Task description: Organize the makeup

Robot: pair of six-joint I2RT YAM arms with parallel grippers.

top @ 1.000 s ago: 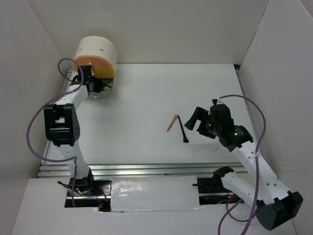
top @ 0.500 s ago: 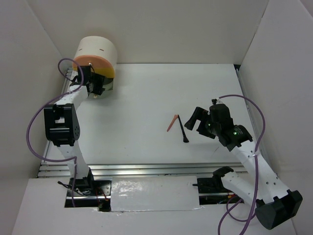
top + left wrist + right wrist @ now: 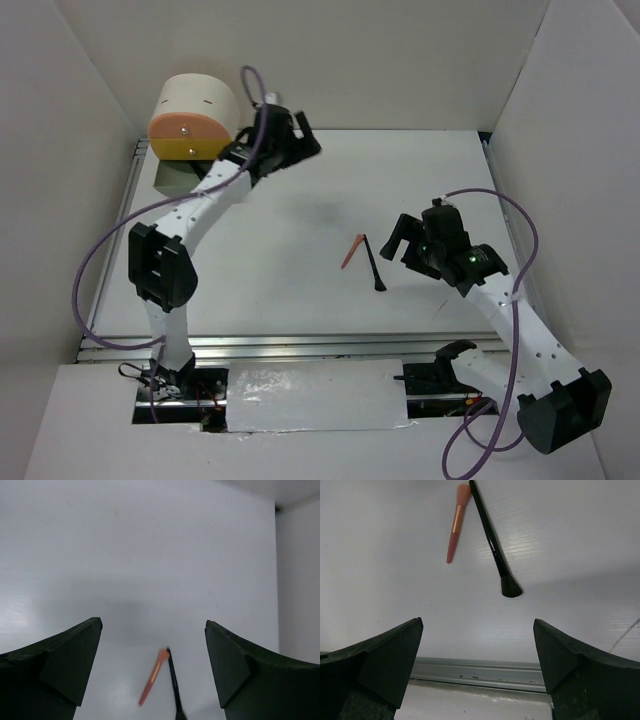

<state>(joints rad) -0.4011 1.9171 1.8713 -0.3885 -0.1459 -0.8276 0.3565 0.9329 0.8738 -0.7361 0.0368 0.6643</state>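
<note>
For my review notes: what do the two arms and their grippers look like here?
The left arm and right arm have white links and black joint housings, each trailed by a looping purple cable. The left gripper and right gripper have black wedge-shaped fingers. A small green light glows near the right wrist.

Your left black two-finger gripper point(image 3: 152, 630) is spread wide on its far-extended white arm point(image 3: 203, 203); your right black two-finger gripper point(image 3: 477, 625) gapes wide too.

Glossy black brush point(image 3: 490, 537), matt coral stick point(image 3: 456, 525); smooth table point(image 3: 570, 530), perhaps plastic
</note>
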